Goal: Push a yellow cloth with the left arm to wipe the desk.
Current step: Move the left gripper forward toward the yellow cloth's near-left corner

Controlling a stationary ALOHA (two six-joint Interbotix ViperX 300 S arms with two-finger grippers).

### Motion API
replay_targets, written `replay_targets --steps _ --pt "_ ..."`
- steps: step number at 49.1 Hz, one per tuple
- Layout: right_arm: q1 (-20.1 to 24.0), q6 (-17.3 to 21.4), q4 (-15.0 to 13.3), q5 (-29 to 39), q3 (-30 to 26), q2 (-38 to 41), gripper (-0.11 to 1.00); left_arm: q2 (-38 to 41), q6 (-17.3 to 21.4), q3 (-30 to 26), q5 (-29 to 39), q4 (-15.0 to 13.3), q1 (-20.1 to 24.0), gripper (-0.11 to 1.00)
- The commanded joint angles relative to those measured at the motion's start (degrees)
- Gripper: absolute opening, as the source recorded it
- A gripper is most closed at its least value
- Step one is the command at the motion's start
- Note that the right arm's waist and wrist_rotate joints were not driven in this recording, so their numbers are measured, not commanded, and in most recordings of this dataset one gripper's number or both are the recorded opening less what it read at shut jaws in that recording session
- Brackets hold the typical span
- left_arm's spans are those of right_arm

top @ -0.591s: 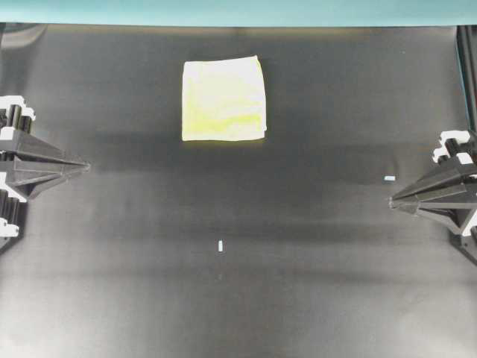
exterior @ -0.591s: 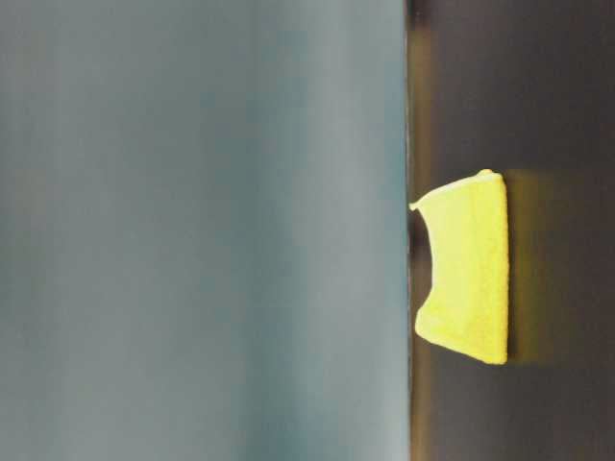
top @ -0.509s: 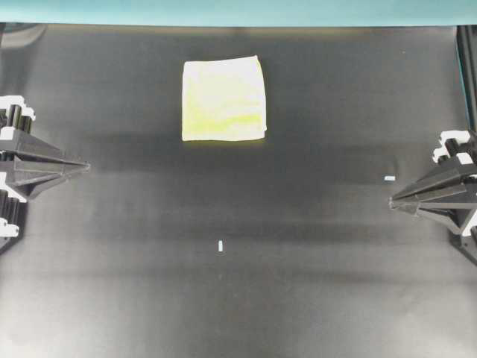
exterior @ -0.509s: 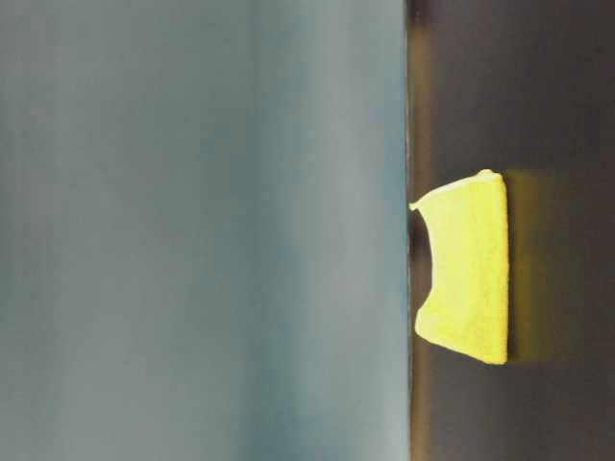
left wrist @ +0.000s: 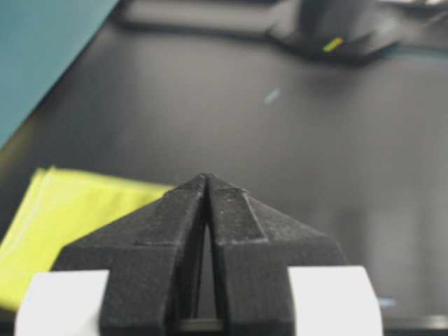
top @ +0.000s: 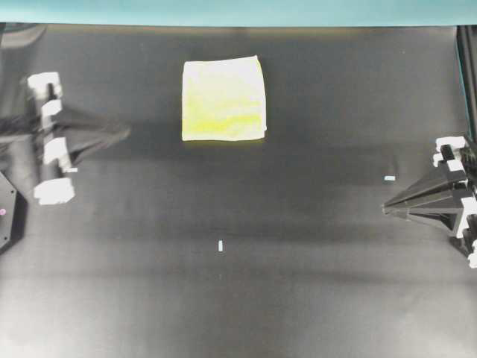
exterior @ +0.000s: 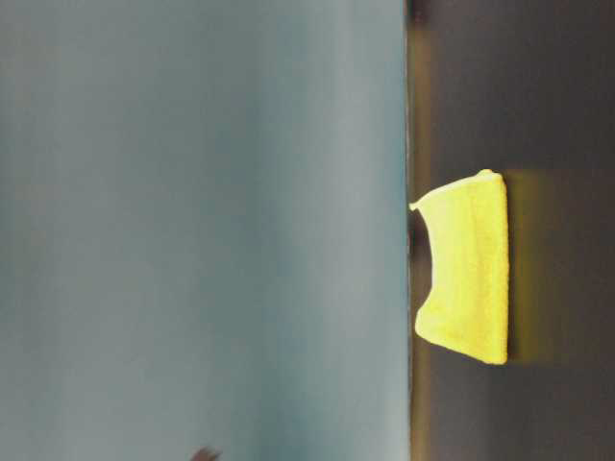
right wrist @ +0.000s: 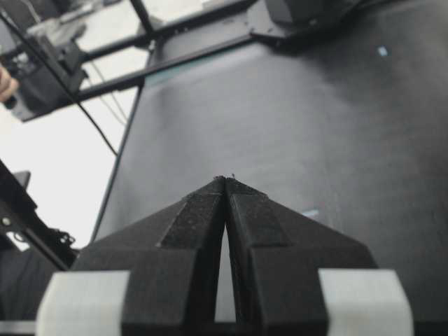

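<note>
Since the earlier overhead frame, the left arm [top: 52, 138] is swinging out from the left edge, up and in toward the cloth; it is showing motion blur. The right gripper [top: 386, 209] is shifting only slightly, and the cloth is lying where it was.

Left gripper [top: 123, 132]: jaws pressed together to a closed wedge, holding nothing, tip pointing at the cloth's left side with bare desk between them. The left wrist view is confirming this, the two black fingers meeting at a thin seam.

Yellow cloth [top: 223, 99]: lying flat and folded square on the desk [top: 238, 298], toward the far edge near the teal strip [top: 238, 11], left of centre. From table level, one corner is curling up a little.

Handling, as a judgement: soft, light, limp. It is likely to bunch or fold over if pushed at a corner or from too high. No grasp is needed; the closed tip wants to be pressing low against the middle of the left edge, or down on the top face, so the cloth is dragging rather than rolling.

Around it: three small white tape marks [top: 220, 245], flat and no hindrance. Right gripper closed too, sitting well apart at the right edge. Nothing is standing in the sweep path.
</note>
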Motion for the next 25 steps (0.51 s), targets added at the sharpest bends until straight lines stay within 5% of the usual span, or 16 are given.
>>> replay_targets --steps 1,15,19,25 --pt "0.0 0.0 0.0 -0.09 -0.53 0.26 0.0 5.54 0.0 -3.08 -0.44 0.18 2.99 0.01" --pt "0.0 -0.09 0.0 -0.18 -0.44 0.26 0.0 24.87 0.09 -13.01 -0.7 0.18 7.91 0.09" --pt "-0.09 0.0 0.0 -0.26 -0.35 0.26 0.0 30.23 0.09 -16.7 -1.23 0.18 8.88 0.23" --pt "0.0 0.0 0.09 -0.09 -0.18 0.26 0.0 38.58 0.09 -22.24 -1.76 0.18 9.93 0.57"
